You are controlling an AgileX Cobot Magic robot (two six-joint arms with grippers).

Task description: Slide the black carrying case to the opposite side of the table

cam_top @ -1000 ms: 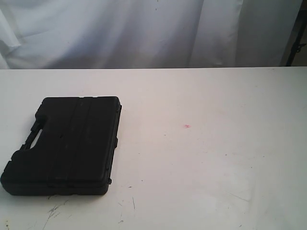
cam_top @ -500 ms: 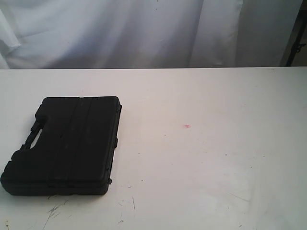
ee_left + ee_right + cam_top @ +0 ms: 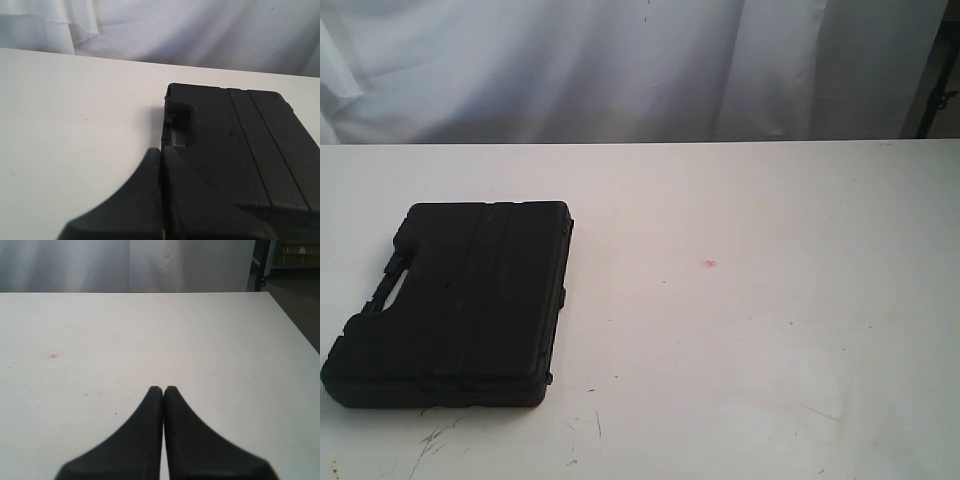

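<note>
L claw (image 3: 160,151): 2 matte blk fingers (image 3: 135,202), wide at base, curving in to narrow tips. R claw (image 3: 163,389): same blk tapered shape.

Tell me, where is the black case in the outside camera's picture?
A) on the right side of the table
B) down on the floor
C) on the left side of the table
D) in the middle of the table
C: the black carrying case lies flat on the left part of the white table, well to the left of the tiny red spot.
</note>
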